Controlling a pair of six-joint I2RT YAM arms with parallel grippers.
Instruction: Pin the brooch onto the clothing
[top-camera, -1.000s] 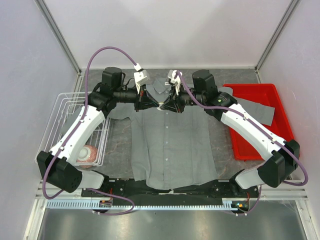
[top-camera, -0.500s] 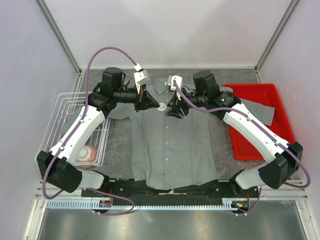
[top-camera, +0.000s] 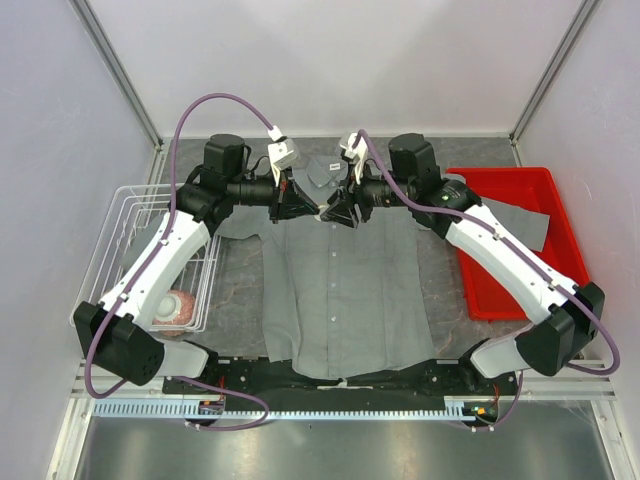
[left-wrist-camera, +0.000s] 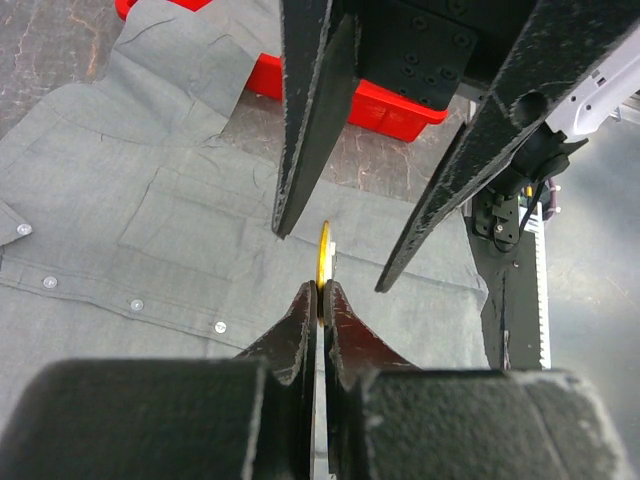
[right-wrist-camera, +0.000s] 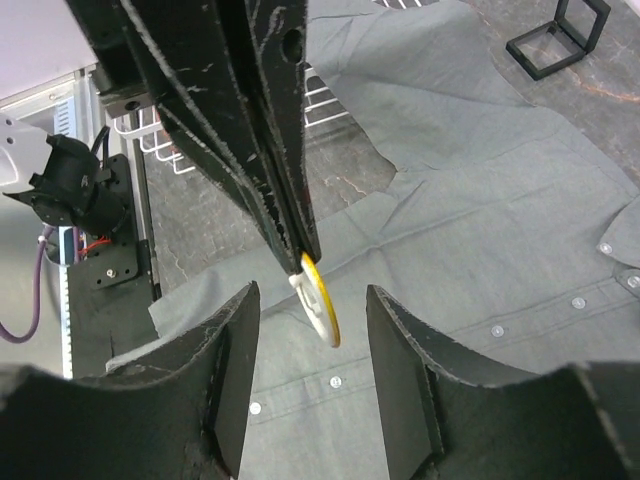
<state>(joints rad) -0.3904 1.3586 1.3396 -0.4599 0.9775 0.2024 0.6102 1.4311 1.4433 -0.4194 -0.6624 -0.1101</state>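
Left wrist: our left claw (left-wrist-camera: 318, 292) clamps the thin gold disc brooch (left-wrist-camera: 323, 250) edgewise; likely light, stiff, slippery; right claw (right-wrist-camera: 311, 290) apart.

Left end effector (left-wrist-camera: 318, 292) pinched (right one (right-wrist-camera: 310, 295) spread)

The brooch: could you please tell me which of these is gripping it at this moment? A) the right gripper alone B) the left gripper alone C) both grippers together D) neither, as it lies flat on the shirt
B: the left gripper is pinched shut on the brooch, while the jaws of the right gripper stand open on either side of it.
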